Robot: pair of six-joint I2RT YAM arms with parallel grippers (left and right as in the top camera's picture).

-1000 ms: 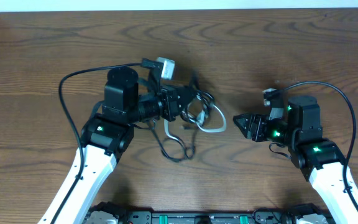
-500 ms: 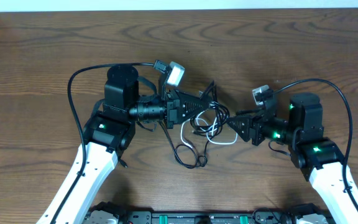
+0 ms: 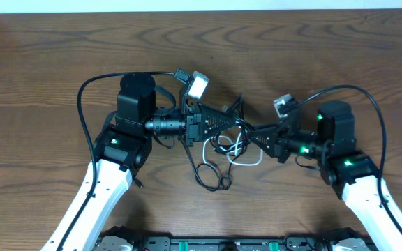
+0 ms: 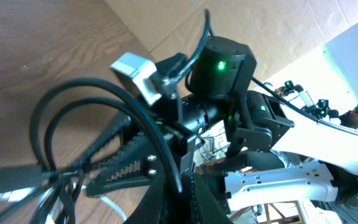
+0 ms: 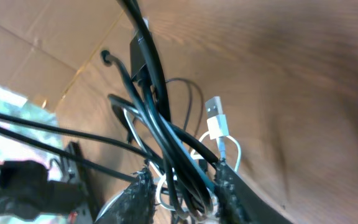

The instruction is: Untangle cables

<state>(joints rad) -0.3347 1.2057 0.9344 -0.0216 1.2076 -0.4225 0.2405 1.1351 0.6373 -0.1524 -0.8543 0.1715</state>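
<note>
Black cables (image 5: 160, 124) within right claw (image 5: 182, 186)

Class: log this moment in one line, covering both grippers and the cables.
left gripper: shut on cables | right gripper: astride cables, grip unclear | cables: tangled, loop in the air

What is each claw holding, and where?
Left claw is shut on the cables at the tangle's left edge. Right claw straddles its right edge; grip not confirmed.

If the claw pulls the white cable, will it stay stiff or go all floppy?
Probably floppy: the white cable bends in loose loops. It looks thin, so it is likely light. It may not come free easily, since it runs in among the black cables, which would probably drag along with it.
</note>
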